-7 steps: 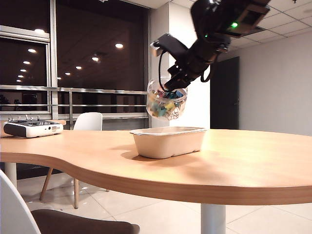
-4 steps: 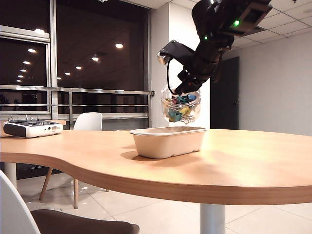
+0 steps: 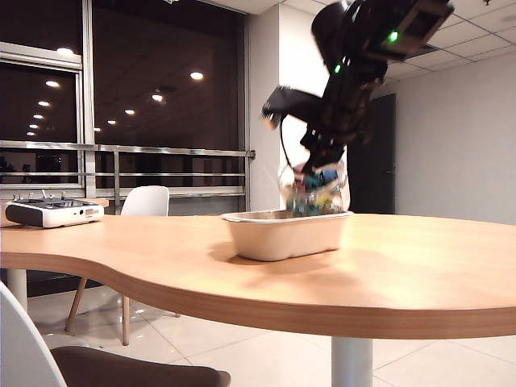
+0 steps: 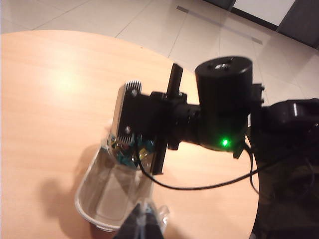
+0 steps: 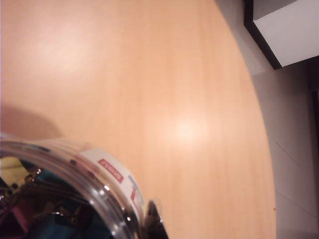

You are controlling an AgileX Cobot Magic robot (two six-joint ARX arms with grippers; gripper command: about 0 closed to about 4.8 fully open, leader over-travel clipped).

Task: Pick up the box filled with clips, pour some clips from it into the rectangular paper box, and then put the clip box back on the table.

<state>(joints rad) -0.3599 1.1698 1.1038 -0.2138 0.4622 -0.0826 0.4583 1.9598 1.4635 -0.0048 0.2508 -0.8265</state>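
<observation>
My right gripper is shut on the rim of the box filled with clips, a clear jar blurred by motion, low over the right end of the rectangular paper box. The right wrist view shows the jar's labelled rim, the clips inside it, and one dark finger pressed on the wall. In the left wrist view the jar hangs over the paper box. My left gripper is high above the table, its fingers together with nothing between them.
A white-grey controller lies at the table's far left. A white chair stands behind the table and another chair in the near left corner. Bare wood stretches right of the paper box.
The right arm has carried the jar rightward and down, from above the paper box's middle to just over its right end. The paper box has shifted slightly right. The left arm stayed still.
</observation>
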